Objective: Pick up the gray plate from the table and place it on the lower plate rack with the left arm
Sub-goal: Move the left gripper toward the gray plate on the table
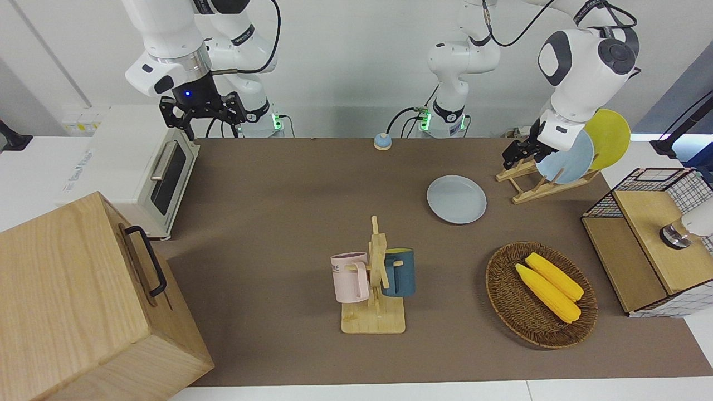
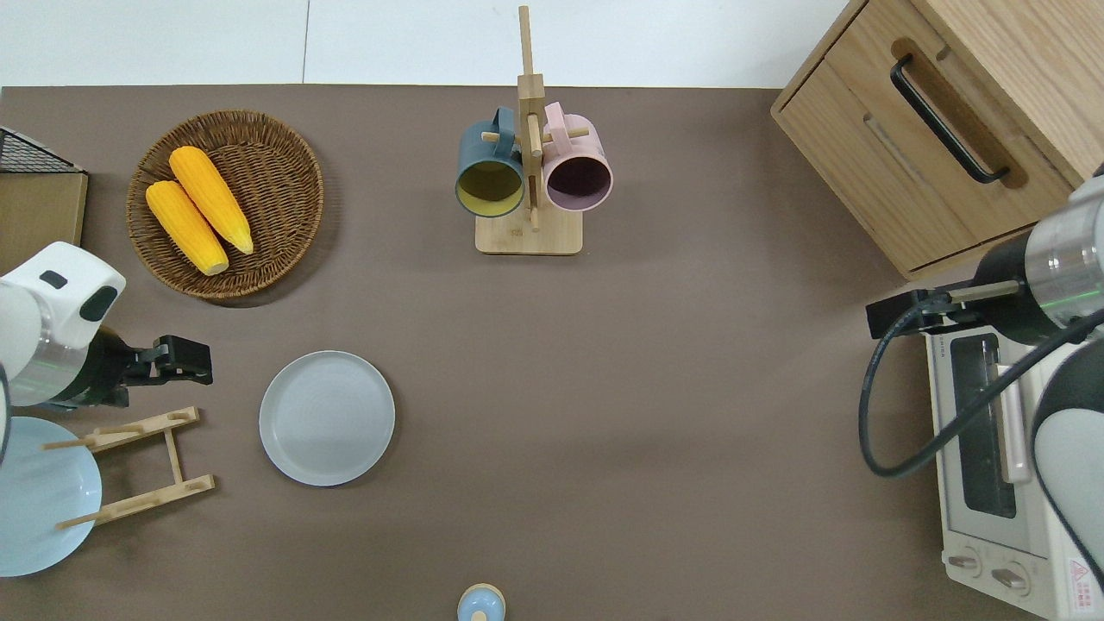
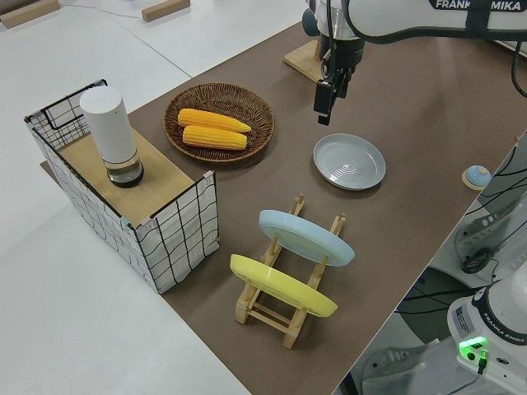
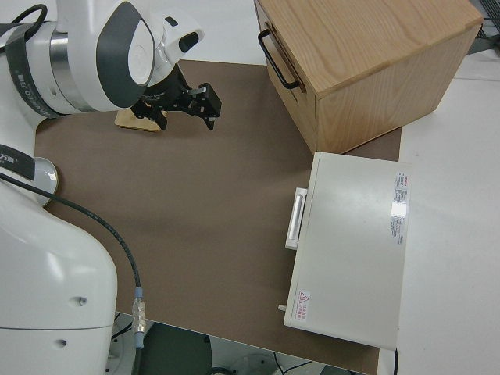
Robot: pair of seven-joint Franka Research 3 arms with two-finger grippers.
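Pale-gray plate (image 2: 327,417) on a brown table (image 2: 655,388) (yellow corn (image 2: 198,209) in a dark wicker basket (image 2: 289,164)).

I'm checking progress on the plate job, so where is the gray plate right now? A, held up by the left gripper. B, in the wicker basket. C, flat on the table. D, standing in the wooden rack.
C: the gray plate lies flat on the table, beside the lower plate rack, with the left gripper apart from it.

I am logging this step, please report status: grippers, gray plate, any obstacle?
Left gripper up over bare table beside the gray plate, holding nothing. Right arm parked. Plate flat on table, untouched. Lower plate rack: light-blue plate in it, nearest slot free.
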